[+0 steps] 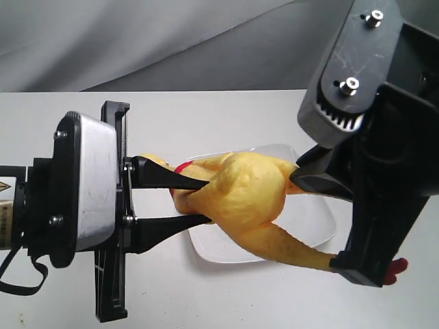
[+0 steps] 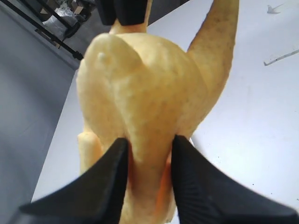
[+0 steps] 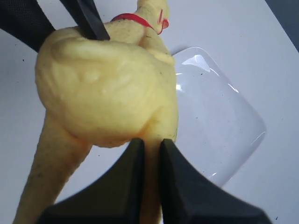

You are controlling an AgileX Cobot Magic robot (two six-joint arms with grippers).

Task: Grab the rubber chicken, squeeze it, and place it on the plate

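Observation:
The yellow rubber chicken [image 1: 243, 195] hangs in the air over the white square plate [image 1: 312, 226], held from both sides. My left gripper [image 1: 206, 201] is shut on its neck end, the black fingers [image 2: 110, 179] pinching the yellow rubber [image 2: 149, 107]. My right gripper [image 1: 302, 179] is shut on one thin leg [image 3: 152, 154] below the plump body [image 3: 103, 88]. The other leg runs down to a red foot [image 1: 394, 271]. The red collar [image 3: 133, 17] shows in the right wrist view, with the plate [image 3: 219, 121] beneath.
The white table [image 1: 206, 113] spreads around the plate. A grey backdrop [image 1: 137, 41] hangs behind the table's far edge. The bulky right arm housing [image 1: 370, 137] stands close to the camera at the right.

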